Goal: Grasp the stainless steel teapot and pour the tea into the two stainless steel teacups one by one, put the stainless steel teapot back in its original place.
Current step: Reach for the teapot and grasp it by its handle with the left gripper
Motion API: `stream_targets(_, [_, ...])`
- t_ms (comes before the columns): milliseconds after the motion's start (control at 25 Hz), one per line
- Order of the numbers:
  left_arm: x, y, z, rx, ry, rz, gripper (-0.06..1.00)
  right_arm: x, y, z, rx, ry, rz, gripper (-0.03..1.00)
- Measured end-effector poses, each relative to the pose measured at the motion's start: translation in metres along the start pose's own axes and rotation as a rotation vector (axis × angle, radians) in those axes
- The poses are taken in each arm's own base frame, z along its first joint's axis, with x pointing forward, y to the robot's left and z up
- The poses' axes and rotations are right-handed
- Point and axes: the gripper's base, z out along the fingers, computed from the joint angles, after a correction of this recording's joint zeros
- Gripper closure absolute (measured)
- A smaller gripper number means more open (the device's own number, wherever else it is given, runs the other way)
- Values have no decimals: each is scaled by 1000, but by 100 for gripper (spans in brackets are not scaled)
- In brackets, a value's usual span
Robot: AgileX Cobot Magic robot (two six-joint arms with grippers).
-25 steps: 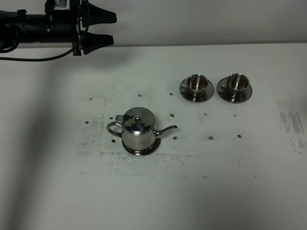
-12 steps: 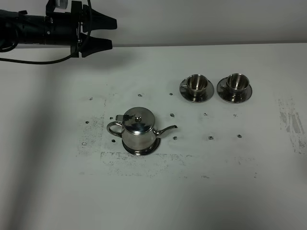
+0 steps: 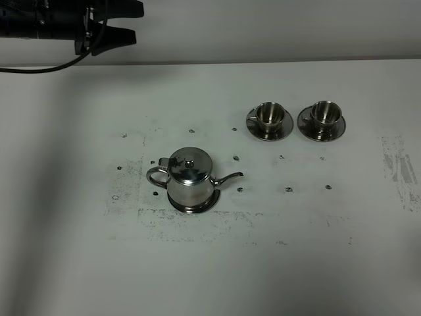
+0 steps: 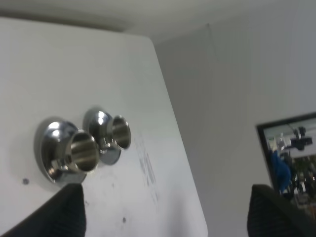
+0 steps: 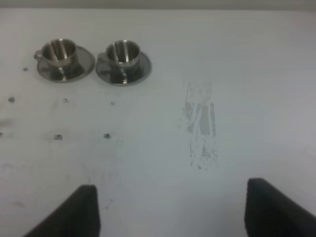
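Only the high view shows the one teapot (image 3: 189, 179); both wrist views show two teacups (image 5: 61, 52) (image 5: 122, 53), beyond its spout. The left hand (image 3: 137, 22) and right hand (image 5: 173, 207) stand spread.

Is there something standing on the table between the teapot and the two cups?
Nothing visible does. From the teapot to the nearer cup and the farther cup, the table shows only small dark marks.

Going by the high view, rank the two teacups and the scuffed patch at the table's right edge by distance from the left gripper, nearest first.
1. Left-hand teacup, toward the middle, closest to the left gripper.
2. Right-hand teacup, just beside it to the right.
3. Scuffed patch, at the far right edge.
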Motion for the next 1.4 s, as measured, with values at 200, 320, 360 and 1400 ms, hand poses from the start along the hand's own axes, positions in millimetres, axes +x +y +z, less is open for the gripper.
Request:
stream_targets(200, [-5, -4, -16, -10, -33, 10, 29, 0, 2, -8, -19, 50, -25, 38])
stream_targets(320, [-5, -3, -17, -12, -34, 10, 29, 2, 1, -10, -17, 91, -56, 38])
stream_targets(360, [-5, -3, -17, -12, -34, 10, 29, 3, 0, -10, -10, 103, -62, 38])
stream_targets(1400, [-5, -3, -17, -13, -33, 22, 29, 27, -5, -36, 31, 36, -103, 53])
